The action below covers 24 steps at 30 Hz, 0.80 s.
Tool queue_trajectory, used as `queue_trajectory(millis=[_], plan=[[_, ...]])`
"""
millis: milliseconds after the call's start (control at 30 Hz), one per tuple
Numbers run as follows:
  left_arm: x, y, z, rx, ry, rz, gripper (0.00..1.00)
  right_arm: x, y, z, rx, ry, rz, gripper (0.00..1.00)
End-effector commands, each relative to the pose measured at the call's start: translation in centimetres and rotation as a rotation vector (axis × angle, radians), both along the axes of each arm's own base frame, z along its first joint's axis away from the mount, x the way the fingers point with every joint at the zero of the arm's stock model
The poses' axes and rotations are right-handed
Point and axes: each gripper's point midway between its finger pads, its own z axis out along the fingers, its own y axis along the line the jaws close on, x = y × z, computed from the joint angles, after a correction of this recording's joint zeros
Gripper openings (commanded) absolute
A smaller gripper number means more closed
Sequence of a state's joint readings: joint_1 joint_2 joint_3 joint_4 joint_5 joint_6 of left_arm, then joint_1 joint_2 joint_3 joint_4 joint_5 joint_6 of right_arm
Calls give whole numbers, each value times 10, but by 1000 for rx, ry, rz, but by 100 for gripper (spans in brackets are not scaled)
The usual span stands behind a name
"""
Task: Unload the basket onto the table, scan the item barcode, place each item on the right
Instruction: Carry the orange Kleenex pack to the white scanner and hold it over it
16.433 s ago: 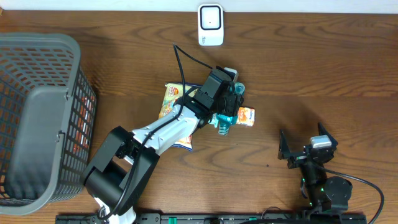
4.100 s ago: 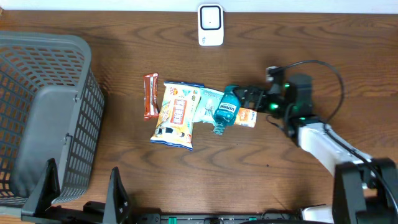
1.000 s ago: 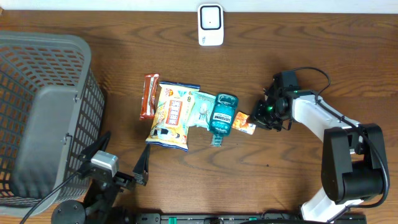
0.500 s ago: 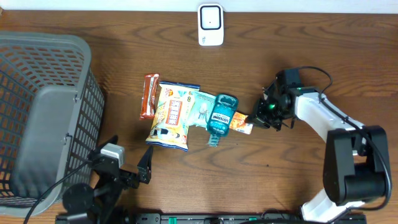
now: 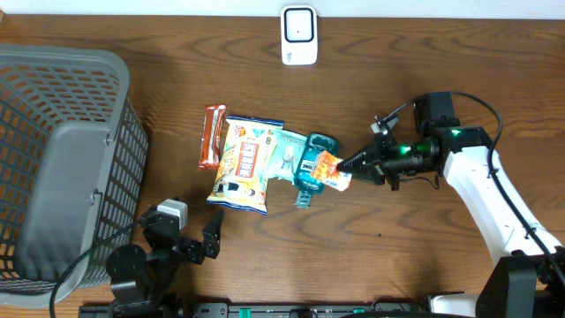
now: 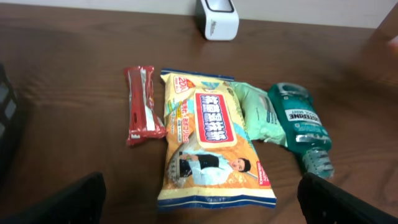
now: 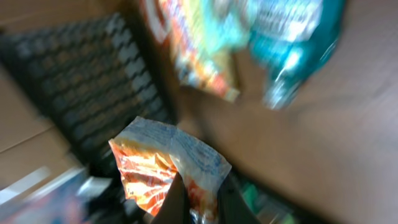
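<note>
Right gripper (image 5: 350,164) pinches the crinkled orange-and-white packet (image 5: 328,170) by one edge, over the teal bottle (image 5: 308,164) near the table's (image 5: 397,71) middle; left gripper (image 5: 181,234) spread wide at the near edge

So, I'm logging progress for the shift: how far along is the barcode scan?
Done: the right gripper is shut on the orange packet, which looks lifted above the bottle. In hand: holding it up, pinched by one edge in the wrist view. Left: bringing it to the scanner at the far edge; the packet is well short of it. The left gripper sits open, empty.
</note>
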<state>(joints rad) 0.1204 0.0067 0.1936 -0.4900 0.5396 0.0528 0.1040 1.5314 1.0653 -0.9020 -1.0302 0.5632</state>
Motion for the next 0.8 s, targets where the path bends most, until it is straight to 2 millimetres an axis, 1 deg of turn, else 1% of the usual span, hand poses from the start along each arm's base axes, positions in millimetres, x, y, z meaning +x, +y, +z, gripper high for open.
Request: queue_trajectory(millis=[0, 167, 233, 300, 333, 400, 433, 500, 567, 667, 767], plan=[[1, 1, -5, 8, 6, 2, 98, -8, 9, 42, 250, 37, 27, 1], [1, 1, -6, 8, 8, 2, 98, -9, 8, 41, 245, -3, 43, 1], [1, 1, -6, 8, 8, 2, 98, -5, 6, 34, 201, -26, 39, 1], [1, 1, -6, 8, 8, 2, 98, 4, 1, 20, 111, -73, 26, 2], [1, 1, -6, 8, 8, 2, 98, 17, -5, 9, 23, -144, 11, 1], [1, 1, -6, 8, 9, 2, 98, 36, -12, -1, -73, -241, -9, 1], [1, 1, -6, 8, 8, 2, 98, 48, -14, -4, -125, -314, -15, 1], [1, 1, -6, 8, 9, 2, 98, 74, -15, -4, -216, -483, -19, 1], [1, 1, -6, 8, 9, 2, 98, 103, -11, 4, -308, -702, -9, 1], [1, 1, -6, 8, 9, 2, 98, 143, -8, 20, -468, -976, -32, 1], [1, 1, -6, 8, 9, 2, 98, 179, -1, 37, -578, -1172, -106, 1]])
